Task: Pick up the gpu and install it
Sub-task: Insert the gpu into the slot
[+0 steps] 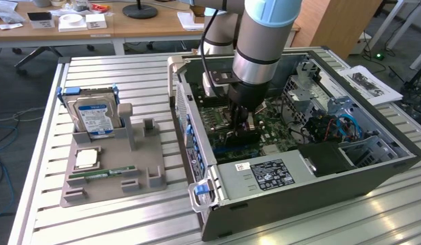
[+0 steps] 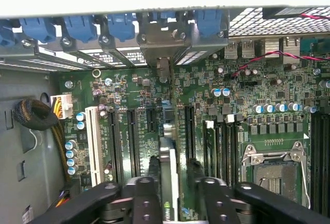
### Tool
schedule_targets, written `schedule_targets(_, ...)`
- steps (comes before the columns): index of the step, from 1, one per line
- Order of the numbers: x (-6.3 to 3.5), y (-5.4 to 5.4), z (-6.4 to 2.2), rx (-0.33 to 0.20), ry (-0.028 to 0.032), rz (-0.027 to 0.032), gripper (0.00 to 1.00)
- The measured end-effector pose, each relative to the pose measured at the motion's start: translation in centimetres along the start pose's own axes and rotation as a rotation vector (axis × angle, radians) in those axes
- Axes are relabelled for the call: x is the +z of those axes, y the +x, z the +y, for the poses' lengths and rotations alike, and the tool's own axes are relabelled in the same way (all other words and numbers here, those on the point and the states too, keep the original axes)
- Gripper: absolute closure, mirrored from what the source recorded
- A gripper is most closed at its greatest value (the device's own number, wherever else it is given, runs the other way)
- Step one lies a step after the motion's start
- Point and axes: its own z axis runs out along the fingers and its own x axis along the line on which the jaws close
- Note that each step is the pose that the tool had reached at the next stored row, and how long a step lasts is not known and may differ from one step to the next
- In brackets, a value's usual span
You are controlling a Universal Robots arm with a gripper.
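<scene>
1. One gripper (image 2: pixel 174 168) on the arm (image 1: pixel 265 35), which reaches down into the open computer case (image 1: pixel 299 189). We record its fingers (image 2: pixel 153 168) as parted, not clenched.
2. One gpu (image 2: pixel 169 193), upright and edge-on between those fingers, with a sliver of gap showing on one side. It stands in the row of expansion slots on the motherboard (image 2: pixel 129 90). Its grey end bracket (image 2: pixel 160 48) meets the case wall under the blue clips (image 2: pixel 80 28). We cannot tell how deep it sits.
3. One processor socket (image 2: pixel 273 167) on the same board, well apart from the card.
4. One grey holder (image 1: pixel 108 178) on the slatted table (image 1: pixel 129 76), at the exterior view's left of the case. We count in it a hard drive (image 1: pixel 94 115) upright, a processor chip (image 1: pixel 86 158) lying flat and a green RAM stick (image 1: pixel 101 173) standing on its long edge.
</scene>
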Motion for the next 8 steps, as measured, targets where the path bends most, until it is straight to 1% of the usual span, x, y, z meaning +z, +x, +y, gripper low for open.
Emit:
schedule_targets(1, 0.00, 0.00, 0.00, 0.000, 0.0000, -0.0003, 0.67)
schedule_targets(8, 0.01, 0.00, 0.00, 0.000, 0.0000, -0.0004, 0.67)
